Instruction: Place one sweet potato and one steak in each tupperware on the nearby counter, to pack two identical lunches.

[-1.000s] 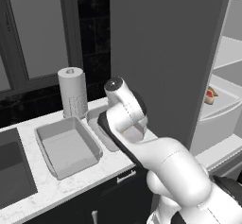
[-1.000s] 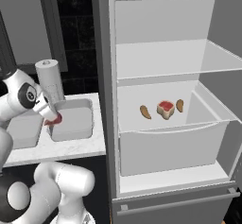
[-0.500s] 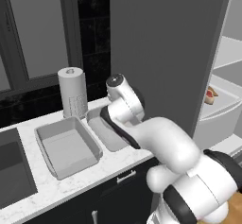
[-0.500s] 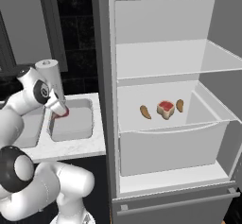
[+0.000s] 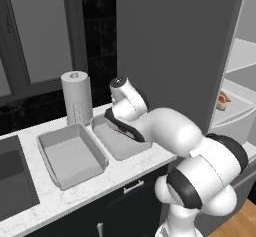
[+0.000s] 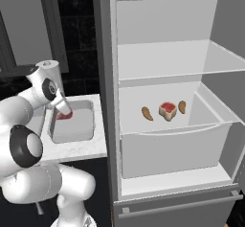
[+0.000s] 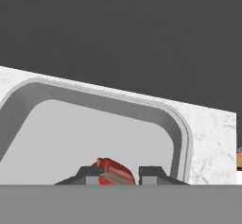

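Arm farther forward, steak point(image 7: 113, 172) lower over tupperware point(image 7: 176, 124).

The white arm rises from its base and bends forward at a dark elbow joint, the forearm reaching across toward the back of the table. The wrist folds down so the hand points low and angled. In the right base view the tool point(image 6: 63, 112) hangs at the end of the wrist, tilted downward over the tupperware point(image 6: 76, 134). In the hand view its 2 dark fingertips point(image 7: 152, 173) stand close together, pinching a red steak point(image 7: 115, 172) between them. The tool is closed on that steak, the meat bulging up between the tips.
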You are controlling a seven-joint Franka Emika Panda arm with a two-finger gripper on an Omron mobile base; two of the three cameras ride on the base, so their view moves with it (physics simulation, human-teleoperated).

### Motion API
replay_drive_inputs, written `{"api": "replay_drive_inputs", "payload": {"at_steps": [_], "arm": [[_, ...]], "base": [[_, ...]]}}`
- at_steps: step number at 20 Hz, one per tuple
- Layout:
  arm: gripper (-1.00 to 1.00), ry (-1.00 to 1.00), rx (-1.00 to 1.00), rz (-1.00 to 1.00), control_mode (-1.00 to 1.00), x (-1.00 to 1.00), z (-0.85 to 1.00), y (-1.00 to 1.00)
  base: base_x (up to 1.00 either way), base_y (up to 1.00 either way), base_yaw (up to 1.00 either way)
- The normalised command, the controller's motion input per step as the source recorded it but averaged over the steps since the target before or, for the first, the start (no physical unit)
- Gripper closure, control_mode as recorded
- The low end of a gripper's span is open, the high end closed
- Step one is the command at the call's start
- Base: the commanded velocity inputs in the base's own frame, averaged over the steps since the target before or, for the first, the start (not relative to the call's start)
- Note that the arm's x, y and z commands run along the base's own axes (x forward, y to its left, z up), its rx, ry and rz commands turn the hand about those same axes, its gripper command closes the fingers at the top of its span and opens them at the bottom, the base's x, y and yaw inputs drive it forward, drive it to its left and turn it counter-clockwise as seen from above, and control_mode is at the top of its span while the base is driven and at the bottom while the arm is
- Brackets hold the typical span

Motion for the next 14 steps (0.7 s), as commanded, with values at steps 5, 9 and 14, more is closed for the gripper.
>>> {"api": "replay_drive_inputs", "payload": {"at_steps": [5, 9, 14], "arm": [[1.00, -0.07, 0.00, 0.05, -1.00, 0.00, -0.23, 0.34], [1.00, -0.15, 0.00, 0.08, -1.00, 0.10, -0.31, 0.26], [1.00, -0.07, 0.00, 0.04, -1.00, 0.28, -0.59, 0.00]], "base": [[0.00, 0.00, 0.00], [0.00, 0.00, 0.00], [0.00, 0.00, 0.00]]}}
